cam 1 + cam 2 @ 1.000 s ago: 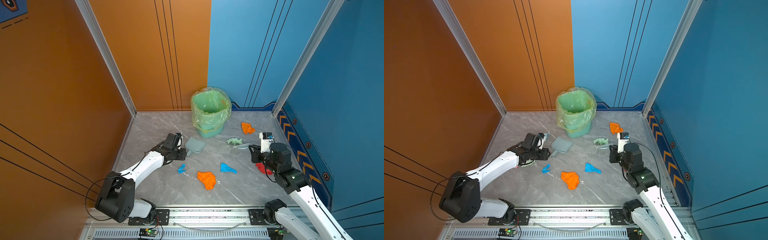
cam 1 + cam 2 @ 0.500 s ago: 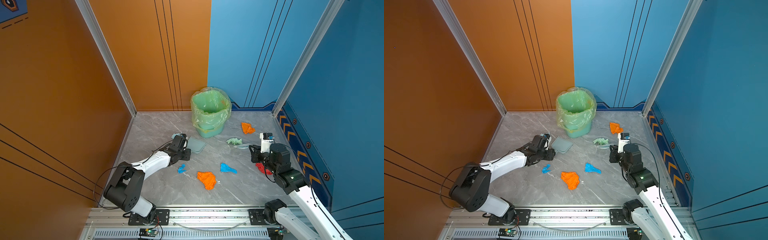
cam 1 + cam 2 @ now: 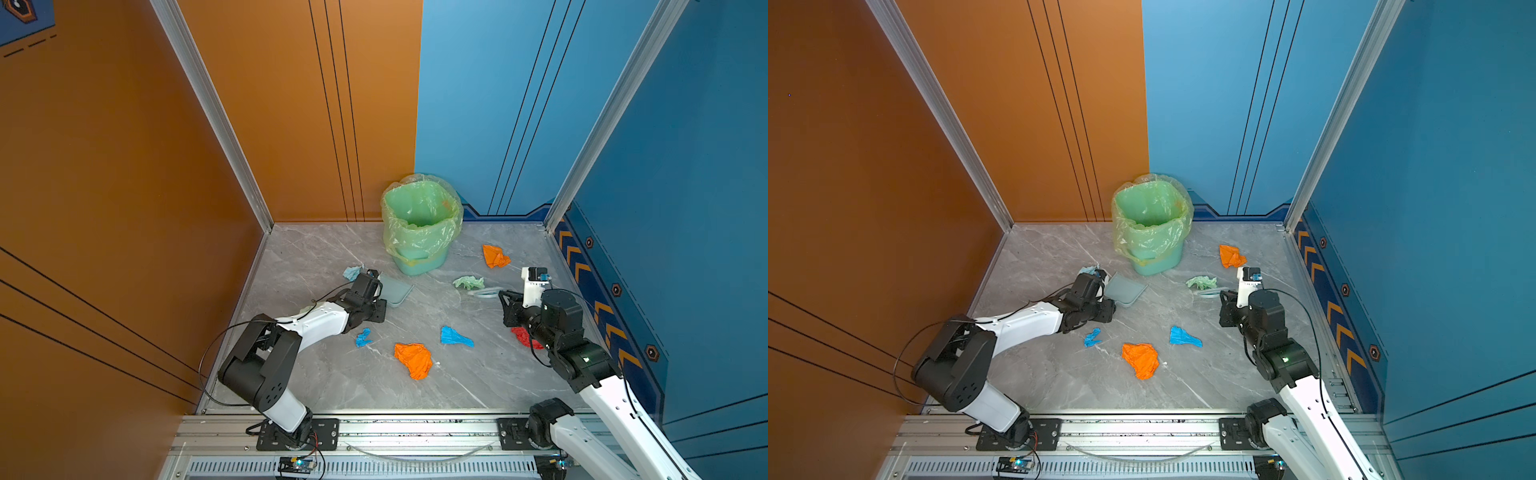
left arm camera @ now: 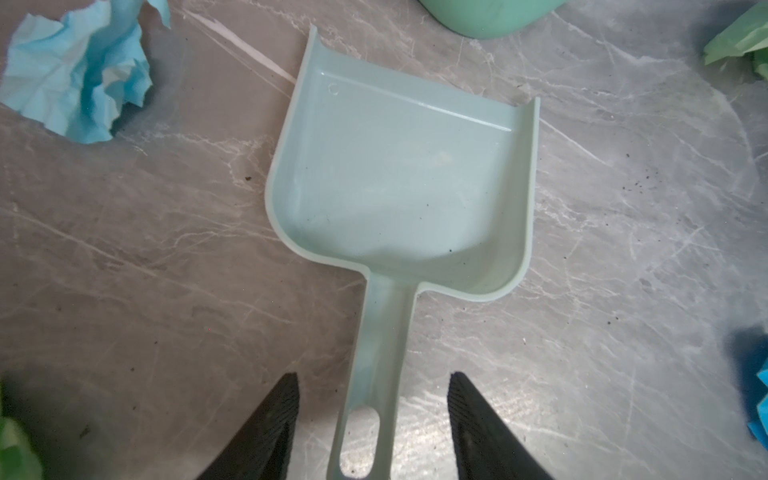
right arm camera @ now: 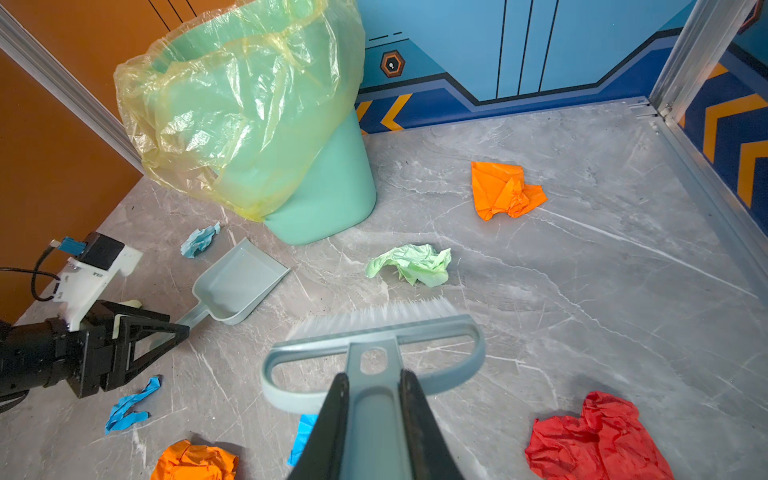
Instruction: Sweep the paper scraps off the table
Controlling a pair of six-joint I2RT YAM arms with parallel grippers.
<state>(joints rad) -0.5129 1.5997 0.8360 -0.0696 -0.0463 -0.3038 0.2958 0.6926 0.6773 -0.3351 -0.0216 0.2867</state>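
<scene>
While paper scraps are lying scattered over the grey marble table, both arms are reaching in from the front rail. Nearest the front, a large orange wad is lying with its long axis running front to back, tapering toward the front. Just behind it, a bright blue scrap is stretching sideways, its narrow end pointing toward the right arm, and a bright blue twist is lying beside the left arm. A red scrap is sitting near the right rail, partly hidden under the right arm. A pale green wad is resting mid-table, a second orange wad is lying toward the back right with bare table around it, and a light blue wad is sitting apart from a dustpan. The left gripper is holding its jaws apart, one on each side of the dustpan's handle, touching neither side; the pan's mouth is facing a green bin. The right gripper is clamping a brush by its handle, bristles pointing toward the pale green wad. Bare table is lying open at the front centre and back left corner.
</scene>
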